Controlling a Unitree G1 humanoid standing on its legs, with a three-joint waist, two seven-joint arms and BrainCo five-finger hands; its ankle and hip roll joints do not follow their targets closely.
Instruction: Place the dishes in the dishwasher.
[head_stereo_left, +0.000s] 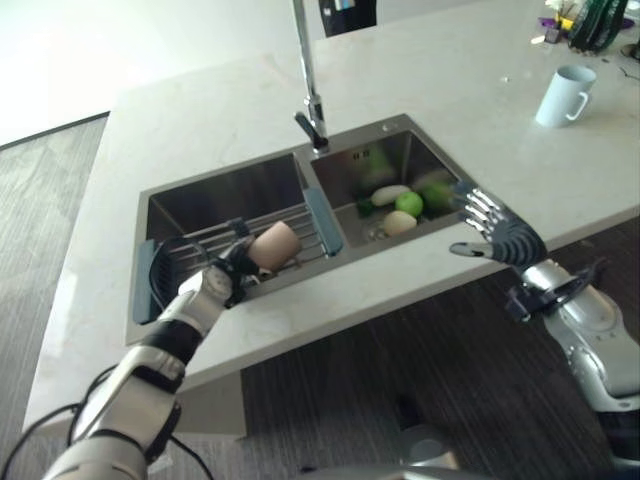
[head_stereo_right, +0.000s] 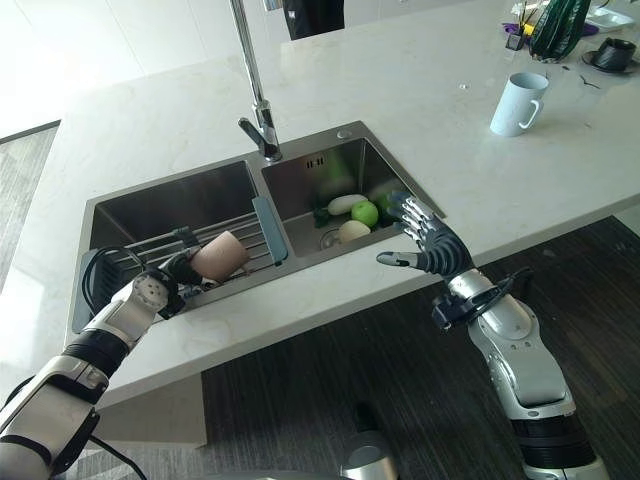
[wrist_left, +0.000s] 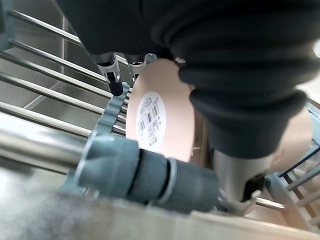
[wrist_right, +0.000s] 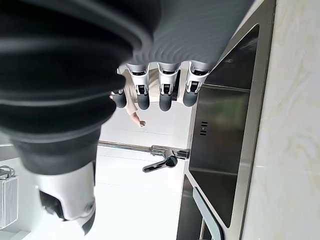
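Pink cup (head_stereo_left: 275, 244) lies in the dish rack at our open left hand (head_stereo_left: 226, 275), not yet gripped, its long axis toward two o'clock; right hand (head_stereo_right: 428, 243) hovers open.

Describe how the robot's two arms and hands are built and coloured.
Both arms are silver-grey shells with black bands at the joints. The left hand and right hand each have a dark ribbed cover over the back and wrist. Their fingers are silver segments ending in dark rounded tips, set in a row, with the thumb apart. A black bracket sits at the right wrist.
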